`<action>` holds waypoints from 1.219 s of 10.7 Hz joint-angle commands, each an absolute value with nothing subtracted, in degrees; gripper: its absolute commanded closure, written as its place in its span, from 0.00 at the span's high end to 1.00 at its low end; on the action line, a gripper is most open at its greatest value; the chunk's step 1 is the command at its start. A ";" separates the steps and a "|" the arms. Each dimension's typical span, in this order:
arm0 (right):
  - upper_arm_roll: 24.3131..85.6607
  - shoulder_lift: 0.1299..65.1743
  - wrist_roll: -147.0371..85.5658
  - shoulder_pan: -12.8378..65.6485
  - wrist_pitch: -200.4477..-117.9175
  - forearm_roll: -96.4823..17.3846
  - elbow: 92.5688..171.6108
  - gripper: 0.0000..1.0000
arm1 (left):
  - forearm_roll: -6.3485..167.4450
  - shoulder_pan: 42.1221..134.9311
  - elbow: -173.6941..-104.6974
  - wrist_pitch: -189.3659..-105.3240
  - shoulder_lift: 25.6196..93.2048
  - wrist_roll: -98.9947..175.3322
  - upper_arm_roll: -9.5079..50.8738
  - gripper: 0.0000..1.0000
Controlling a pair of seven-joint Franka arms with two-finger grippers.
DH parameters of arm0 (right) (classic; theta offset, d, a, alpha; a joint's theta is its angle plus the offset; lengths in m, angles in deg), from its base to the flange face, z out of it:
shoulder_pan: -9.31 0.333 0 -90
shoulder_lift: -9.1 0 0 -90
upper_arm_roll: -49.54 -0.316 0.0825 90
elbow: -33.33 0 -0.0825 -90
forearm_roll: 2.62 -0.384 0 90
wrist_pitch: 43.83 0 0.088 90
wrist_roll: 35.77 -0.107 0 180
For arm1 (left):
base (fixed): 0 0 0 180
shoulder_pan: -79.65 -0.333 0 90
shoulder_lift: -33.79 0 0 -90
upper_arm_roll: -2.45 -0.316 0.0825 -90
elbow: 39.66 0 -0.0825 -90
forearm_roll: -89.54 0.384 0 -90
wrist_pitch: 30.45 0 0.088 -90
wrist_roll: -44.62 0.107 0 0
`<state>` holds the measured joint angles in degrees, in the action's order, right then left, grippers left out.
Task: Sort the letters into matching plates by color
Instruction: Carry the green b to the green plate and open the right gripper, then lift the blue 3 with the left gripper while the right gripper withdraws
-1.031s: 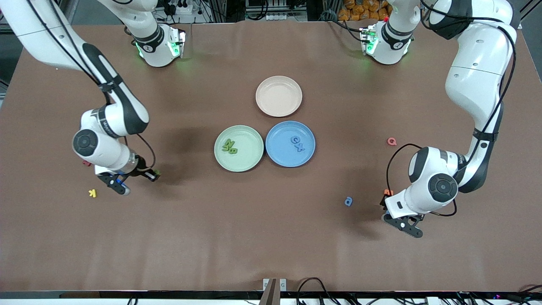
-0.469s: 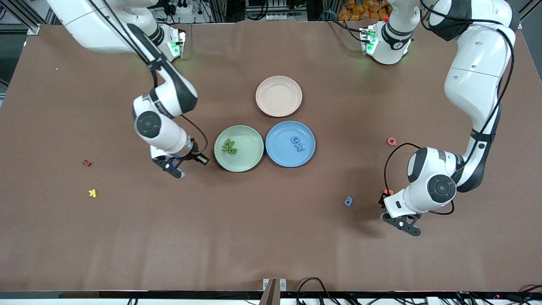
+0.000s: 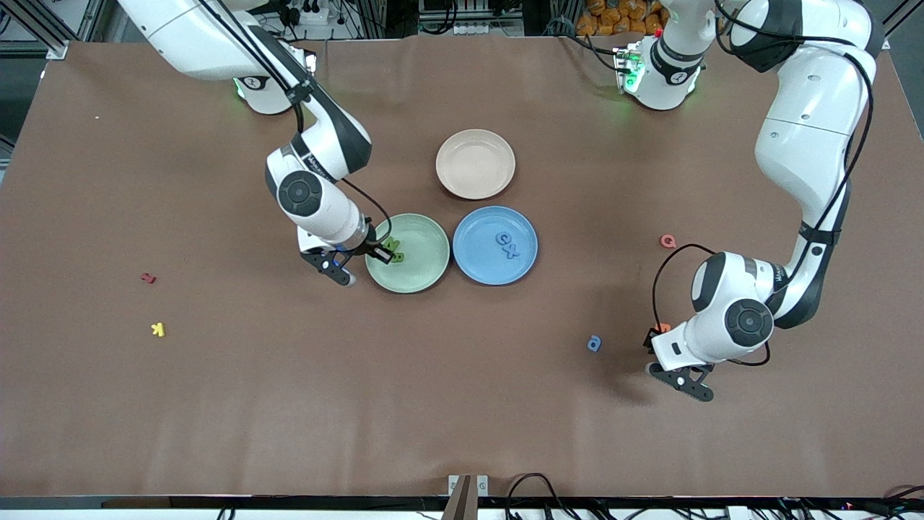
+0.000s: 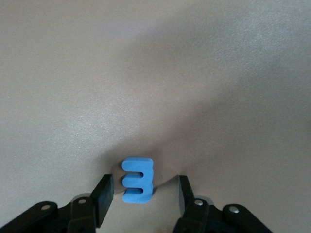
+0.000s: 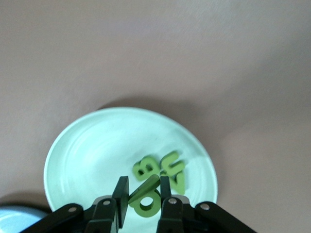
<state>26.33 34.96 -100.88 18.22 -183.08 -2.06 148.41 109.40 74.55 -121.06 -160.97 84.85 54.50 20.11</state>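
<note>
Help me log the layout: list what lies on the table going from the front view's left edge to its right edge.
Red letter → yellow letter → green plate → blue plate → blue letter → pink letter. The beige plate overlaps both plates' span, so it is left out.

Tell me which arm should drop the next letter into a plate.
Right. The right gripper holds a green letter over the green plate; the left gripper merely straddles a blue letter on the table.
</note>
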 commanded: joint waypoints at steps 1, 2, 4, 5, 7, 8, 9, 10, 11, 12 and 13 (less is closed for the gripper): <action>26.86 37.66 -103.96 21.61 -182.25 -3.67 145.49 0.25 | 108.43 74.73 -120.70 -160.79 85.03 55.16 20.02 0.56; 26.77 38.27 -104.06 21.96 -182.25 -3.67 145.13 0.25 | 108.44 74.64 -120.69 -160.79 85.03 55.95 19.94 0.48; 26.86 38.72 -106.68 22.14 -182.60 -3.67 144.95 1.00 | 108.44 74.55 -120.52 -160.79 85.21 57.71 19.94 0.24; 26.86 38.63 -106.87 22.05 -182.34 -3.41 144.43 1.00 | 108.44 74.47 -120.52 -160.79 85.21 58.15 19.94 0.12; 27.12 38.37 -106.09 21.62 -182.17 -2.79 144.34 1.00 | 108.26 74.55 -120.43 -160.79 84.77 57.98 19.94 0.00; 27.56 37.85 -101.73 21.09 -181.03 -2.79 144.34 1.00 | 108.17 74.64 -120.43 -160.79 84.51 57.72 20.02 0.00; 28.70 37.14 -96.73 20.04 -179.20 -2.79 144.34 1.00 | 108.09 74.90 -120.52 -160.79 83.72 57.19 20.02 0.00; 30.53 36.70 -92.33 19.33 -178.92 -2.79 144.34 1.00 | 108.09 74.99 -120.52 -160.70 83.10 57.10 20.28 0.00; 32.55 36.18 -87.93 19.07 -178.83 -2.79 144.42 1.00 | 108.09 75.08 -120.69 -160.35 82.58 57.10 20.37 0.00; 34.58 36.08 -83.71 18.19 -178.91 -2.79 144.34 1.00 | 108.09 75.08 -120.69 -159.22 81.96 57.10 20.55 0.00; 35.81 35.91 -79.58 17.23 -178.91 -2.62 144.25 1.00 | 108.09 75.08 -120.69 -158.25 81.26 57.10 20.81 0.00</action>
<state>33.21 37.43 -88.11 19.17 -179.99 -2.53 144.06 109.39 74.86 -119.96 -160.70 83.82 56.44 20.62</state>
